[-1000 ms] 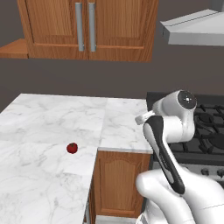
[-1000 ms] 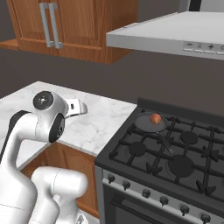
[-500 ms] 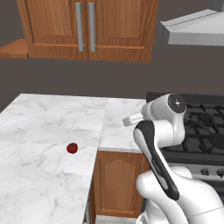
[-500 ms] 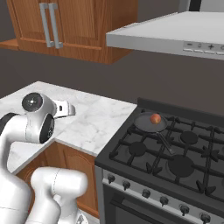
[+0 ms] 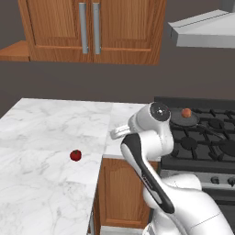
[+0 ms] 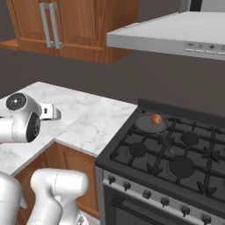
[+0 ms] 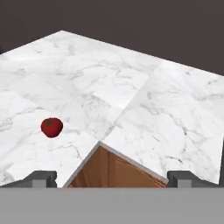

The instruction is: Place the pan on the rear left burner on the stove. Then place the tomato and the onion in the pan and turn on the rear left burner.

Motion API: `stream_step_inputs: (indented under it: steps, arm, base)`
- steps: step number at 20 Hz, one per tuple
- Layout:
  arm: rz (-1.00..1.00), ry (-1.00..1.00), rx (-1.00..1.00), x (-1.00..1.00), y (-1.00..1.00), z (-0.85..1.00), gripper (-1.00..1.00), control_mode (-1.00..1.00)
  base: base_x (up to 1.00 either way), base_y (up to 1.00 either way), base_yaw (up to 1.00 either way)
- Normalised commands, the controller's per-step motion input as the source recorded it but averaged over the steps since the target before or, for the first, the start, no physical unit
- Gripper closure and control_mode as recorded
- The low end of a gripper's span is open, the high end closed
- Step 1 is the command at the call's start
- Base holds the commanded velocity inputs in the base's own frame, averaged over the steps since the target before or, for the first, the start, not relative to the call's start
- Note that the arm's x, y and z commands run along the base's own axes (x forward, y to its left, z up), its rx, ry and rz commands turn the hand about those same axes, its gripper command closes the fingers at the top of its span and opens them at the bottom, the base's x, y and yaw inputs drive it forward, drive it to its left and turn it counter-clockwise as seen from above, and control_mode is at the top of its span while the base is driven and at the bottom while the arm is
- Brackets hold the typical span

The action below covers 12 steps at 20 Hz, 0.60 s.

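Marble counter (image 7: pixel 131 83) spreads under your gripper (image 7: pixel 111 177), whose jaws stand wide apart with nothing between them. To its left the tomato (image 5: pixel 75 155) lies alone on the marble. On the stove (image 6: pixel 176 162) at the right, the pan (image 6: pixel 150 124) on the rear left burner holds the onion (image 6: pixel 155 119). Since a second ago your arm has swung leftward toward the counter.

Left base view from behind-left over the marble surface (image 5: pixel 50 133), right base view from behind-right toward the stove (image 6: pixel 176 154), both sharing the pan (image 6: pixel 150 124), hand view close above the surface corner
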Motion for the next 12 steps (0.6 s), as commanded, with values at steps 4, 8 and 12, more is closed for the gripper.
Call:
stream_step_inputs:
  steps: [4, 8, 12]
  arm:
    - [0.0, 0.17, 0.0, 0.0, 0.6, -0.2, -1.0, -1.0]
    - [0.0, 0.18, 0.0, 0.0, 0.55, -0.26, -1.0, -1.0]
    - [0.0, 0.13, 0.0, 0.0, 0.41, -0.41, -1.0, -1.0]
  base:
    - [0.0, 0.0, 0.0]
    - [0.0, 0.0, 0.0]
    - [0.0, 0.0, 0.0]
